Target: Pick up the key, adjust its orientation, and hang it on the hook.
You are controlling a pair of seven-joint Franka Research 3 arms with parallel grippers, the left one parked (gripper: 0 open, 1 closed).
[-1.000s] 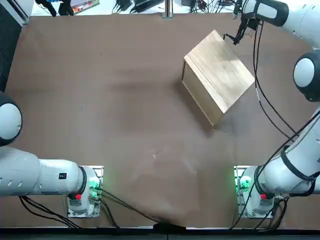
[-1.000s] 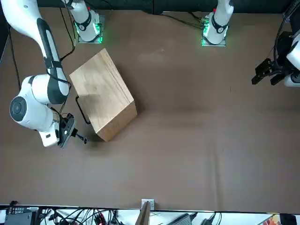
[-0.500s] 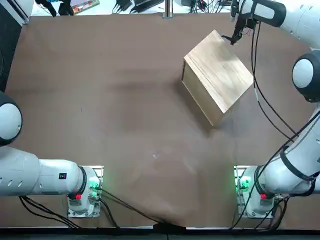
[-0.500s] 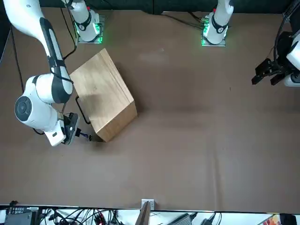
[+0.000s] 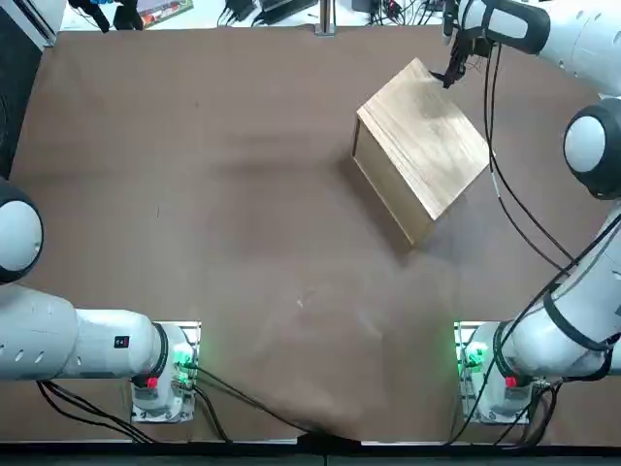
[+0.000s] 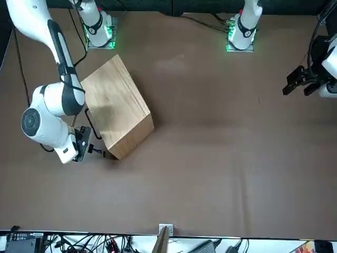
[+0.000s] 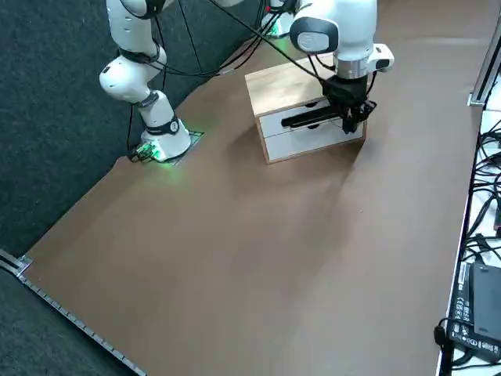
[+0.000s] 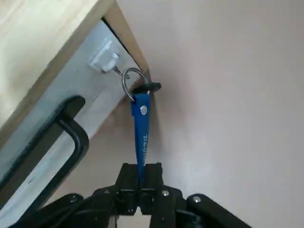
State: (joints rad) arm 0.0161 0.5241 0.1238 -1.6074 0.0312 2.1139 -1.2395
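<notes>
Nearest in my wrist view, the right claw (image 8: 140, 173) is closed on one end of the key's blue strap (image 8: 141, 128), gripping it between its fingers. The key is at the strap's other end, where I make out a metal ring (image 8: 127, 85) and a small black piece (image 8: 151, 87); I can't make out a blade. Just beyond, the ring meets a small metal hook (image 8: 117, 71) on a white mount (image 8: 105, 59), but I can't tell whether it is hooked on. The mount sits on the pale front (image 8: 90, 83) of the wooden box (image 8: 33, 42), near a black handle (image 8: 76, 137).

From overhead, I see the claw in the upper right of the frame, beside the box's upper corner. The box stands at an angle on the brown bench (image 5: 223, 214), right of the frame's centre. Black cables (image 5: 493, 146) hang alongside the right arm (image 5: 592, 136). Farthest off, a metal post (image 5: 326, 17) stands at the frame's top edge.
</notes>
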